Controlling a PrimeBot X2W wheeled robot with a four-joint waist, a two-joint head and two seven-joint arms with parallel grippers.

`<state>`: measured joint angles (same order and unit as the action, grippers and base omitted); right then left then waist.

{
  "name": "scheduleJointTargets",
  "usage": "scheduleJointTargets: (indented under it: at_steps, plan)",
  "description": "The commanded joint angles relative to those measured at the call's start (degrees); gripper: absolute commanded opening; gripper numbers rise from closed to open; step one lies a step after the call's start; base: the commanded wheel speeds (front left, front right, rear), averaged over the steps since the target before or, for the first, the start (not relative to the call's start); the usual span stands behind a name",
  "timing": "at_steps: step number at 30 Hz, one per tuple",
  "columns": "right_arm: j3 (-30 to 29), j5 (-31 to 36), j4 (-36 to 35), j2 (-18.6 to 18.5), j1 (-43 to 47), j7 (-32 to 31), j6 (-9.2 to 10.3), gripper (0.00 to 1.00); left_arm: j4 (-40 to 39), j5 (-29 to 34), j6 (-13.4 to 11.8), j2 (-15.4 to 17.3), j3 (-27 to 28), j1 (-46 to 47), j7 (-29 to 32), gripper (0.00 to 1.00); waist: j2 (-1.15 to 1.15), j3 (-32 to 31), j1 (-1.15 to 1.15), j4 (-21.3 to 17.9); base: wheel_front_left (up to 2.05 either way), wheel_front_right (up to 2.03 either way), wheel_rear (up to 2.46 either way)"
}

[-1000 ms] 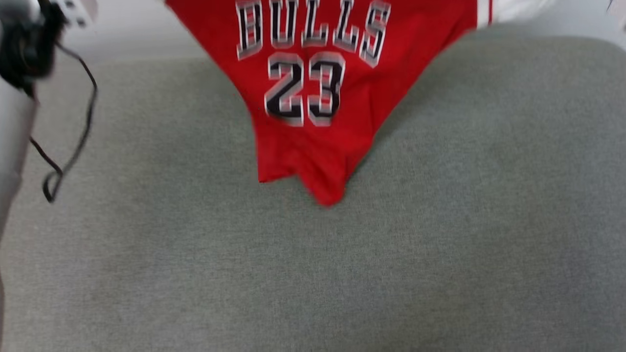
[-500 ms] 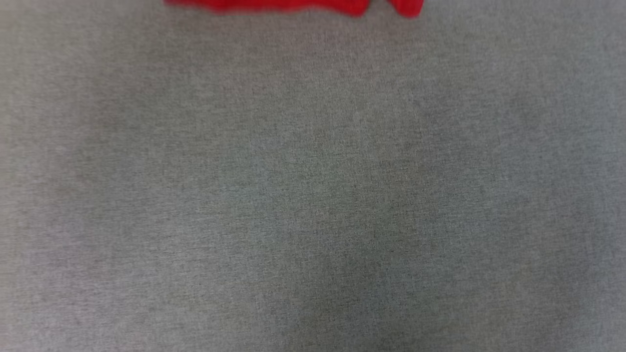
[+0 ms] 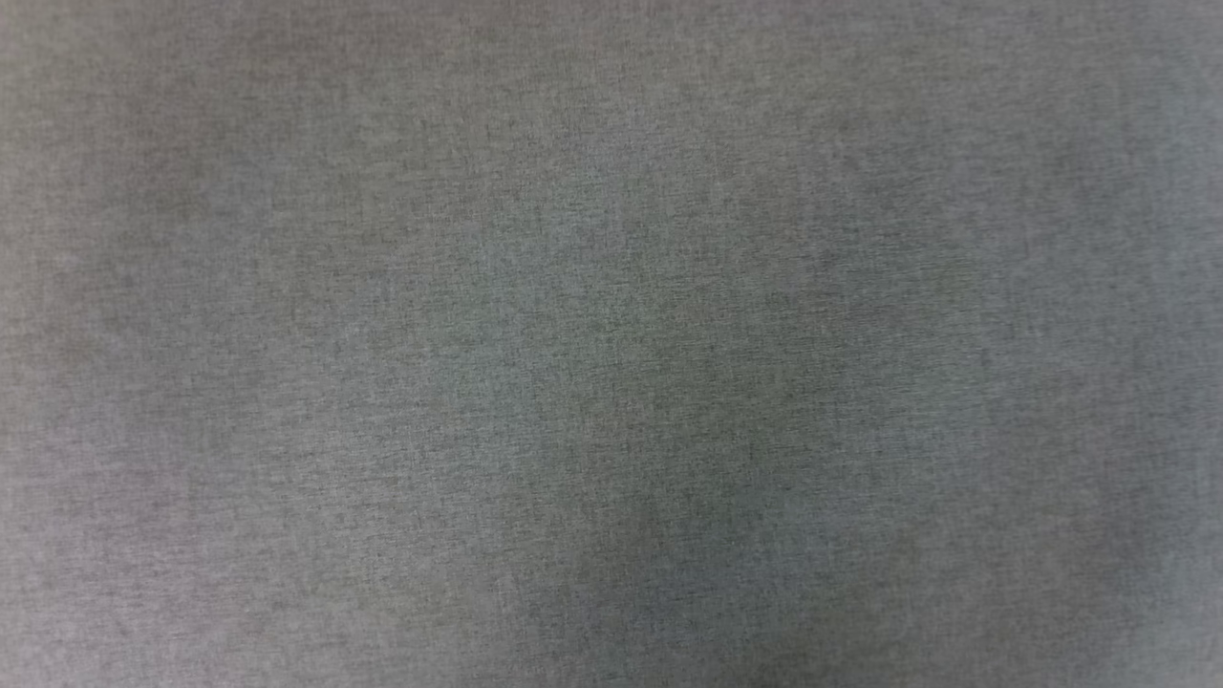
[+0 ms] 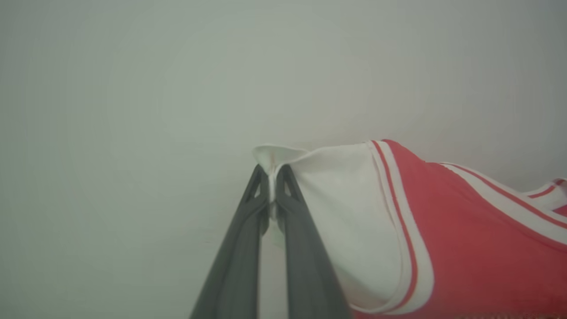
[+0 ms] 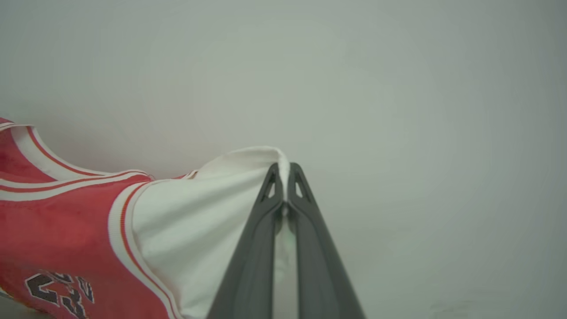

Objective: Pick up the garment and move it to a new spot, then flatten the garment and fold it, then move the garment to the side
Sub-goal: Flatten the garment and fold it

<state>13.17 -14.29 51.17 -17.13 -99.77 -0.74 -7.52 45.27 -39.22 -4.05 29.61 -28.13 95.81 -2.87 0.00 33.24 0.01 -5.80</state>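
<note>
Against a plain pale wall [image 4: 133, 88], the left gripper [image 4: 271, 177] has its two long dark fingers clamped on a white sleeve of the red jersey-style T-shirt [image 4: 465, 248] with red-and-white striped trim; the right gripper [image 5: 284, 175] pinches the other white sleeve likewise; the shirt is held up, spread between them; beneath lies a grey woven cloth surface [image 3: 611, 344].

1. Head view: dim, even, diffuse light on the grey cloth surface [image 3: 287, 191]. A broad, faint shadow darkens the lower middle. The weave is slightly soft, with no glare.
2. Left wrist view: milky haze and low contrast. The garment [image 4: 443, 230] looks washed out against the pale background [image 4: 133, 88], and the corners are dimmer.
3. Right wrist view: flat, shadowless light. The dark fingers [image 5: 312, 248] look grey and hazy.
</note>
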Motion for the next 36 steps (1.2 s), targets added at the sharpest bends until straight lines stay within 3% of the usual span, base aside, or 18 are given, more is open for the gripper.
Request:
scheduleJointTargets:
  at_steps: [1,10,16,20,27,36]
  plan:
    - [1.6,-1.1,0.6,0.1,0.9,0.1,0.06,0.0,1.2,-0.6,0.7,-0.6,0.0,-1.6,-0.6,0.0,0.0,0.7,-0.01,0.3,0.0,0.0,0.0]
    - [9.1,-8.8,0.2,-0.1,7.7,0.2,0.06,0.0,6.3,-4.3,4.4,-3.1,0.8,-8.0,-3.6,0.0,0.0,-1.1,-0.01,1.3,0.0,0.0,0.0]
    - [13.1,-14.8,-2.0,-1.8,19.4,-0.2,0.06,0.0,7.1,-6.5,6.3,-5.3,0.9,-19.2,-7.9,0.0,0.0,-7.1,-0.01,2.5,0.0,0.0,0.0]
    - [14.2,-19.1,-5.0,-3.4,29.7,-0.1,0.06,0.0,5.2,-8.1,6.2,-6.2,1.2,-29.5,-10.2,0.0,0.0,-12.0,-0.01,3.0,0.0,0.0,0.0]
    - [14.7,-23.5,-10.3,-4.8,46.0,-1.0,0.05,0.0,-0.9,-8.8,3.9,-4.6,1.2,-48.1,-11.6,0.0,0.0,-18.5,-0.01,2.5,0.0,0.0,0.0]
    - [11.8,-23.7,-17.2,-6.4,68.0,-2.3,0.05,0.0,-15.8,-12.5,-3.2,-1.9,2.1,-74.9,-10.9,0.0,0.0,-26.6,-0.01,2.2,0.0,0.0,0.0]
